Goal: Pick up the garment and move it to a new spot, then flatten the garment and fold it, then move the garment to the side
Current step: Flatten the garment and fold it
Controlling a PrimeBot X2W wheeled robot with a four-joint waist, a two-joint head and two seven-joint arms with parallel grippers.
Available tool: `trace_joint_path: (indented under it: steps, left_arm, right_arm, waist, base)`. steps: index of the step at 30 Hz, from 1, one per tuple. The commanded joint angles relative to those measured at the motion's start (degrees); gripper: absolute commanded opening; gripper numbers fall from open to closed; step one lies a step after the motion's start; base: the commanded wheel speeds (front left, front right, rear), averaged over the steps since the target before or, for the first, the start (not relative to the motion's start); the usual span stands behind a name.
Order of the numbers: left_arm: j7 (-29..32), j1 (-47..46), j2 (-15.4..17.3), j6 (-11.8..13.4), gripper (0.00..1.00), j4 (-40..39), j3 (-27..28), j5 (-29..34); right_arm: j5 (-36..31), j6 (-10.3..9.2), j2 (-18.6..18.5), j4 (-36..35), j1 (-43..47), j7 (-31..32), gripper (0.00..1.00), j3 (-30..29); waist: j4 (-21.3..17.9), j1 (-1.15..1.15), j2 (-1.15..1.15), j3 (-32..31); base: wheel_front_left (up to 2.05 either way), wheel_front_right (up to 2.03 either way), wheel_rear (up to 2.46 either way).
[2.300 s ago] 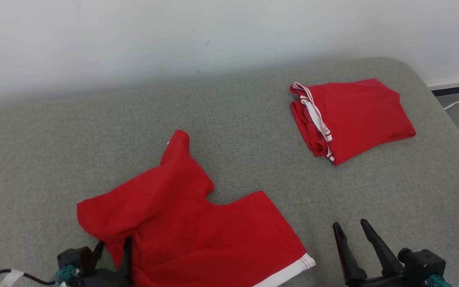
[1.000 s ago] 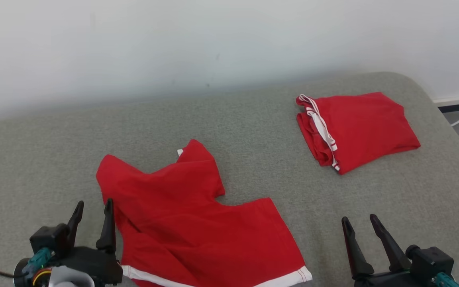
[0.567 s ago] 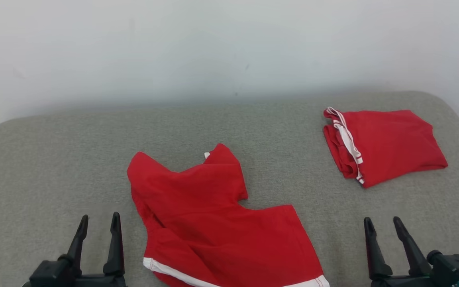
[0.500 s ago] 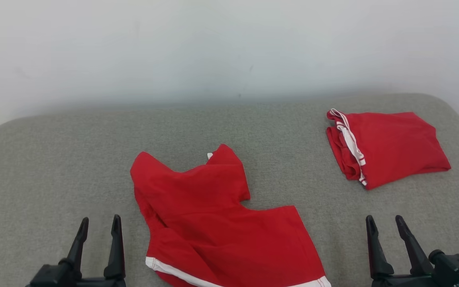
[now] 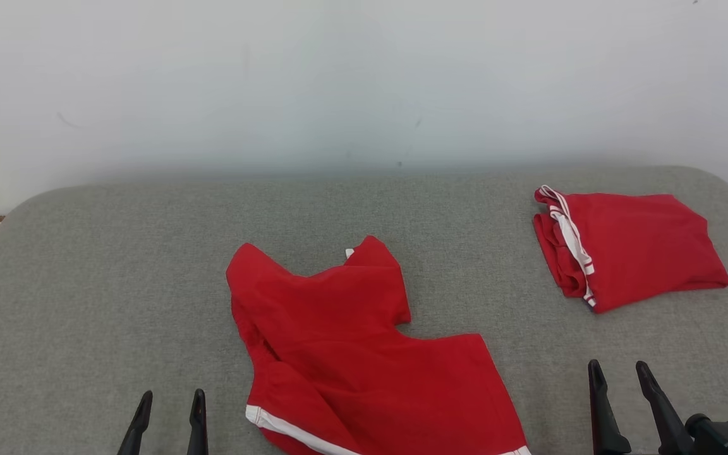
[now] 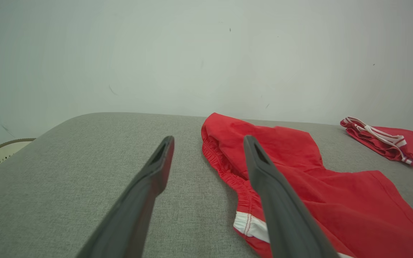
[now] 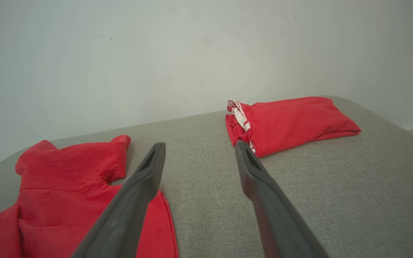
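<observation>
Plainly we have most ahead; the garment (image 5: 364, 354) lies rumpled, neither flattened nor folded; our left pincer (image 5: 172, 394) and right pincer (image 5: 617, 365) gape wide, holding nothing.

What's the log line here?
left fingers: open, empty | right fingers: open, empty | red shorts: unfolded, centre | folded red garment: far right

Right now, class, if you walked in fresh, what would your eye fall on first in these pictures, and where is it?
Bright red on grey: a rumpled red garment with white trim lies spread mid-way across the grey padded surface, near the robot. A folded red garment sits apart at the far right. The left gripper and right gripper stand open and empty at the near edge.
</observation>
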Motion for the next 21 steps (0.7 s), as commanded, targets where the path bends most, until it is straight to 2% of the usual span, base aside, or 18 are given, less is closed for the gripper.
trace_joint_path:
  steps: [1, 21]
  left_arm:
    - [-0.2, 0.9, 0.1, 0.1, 1.0, -0.3, 0.0, 0.1]
    - [-0.2, 2.7, -0.6, 0.4, 1.0, -1.2, 0.5, -0.4]
  right_arm:
    - [-0.3, 0.01, 0.1, -0.4, 0.5, 0.1, 1.0, 0.2]
    - [-1.0, 0.01, 0.5, -0.7, 1.0, 1.2, 1.0, 0.4]
  waist:
    - [0.3, 0.01, 0.0, -0.1]
    - [0.7, 0.01, 0.0, -0.7]
  base:
    - [0.0, 0.0, 0.0]
    - [0.0, 0.0, 0.0]
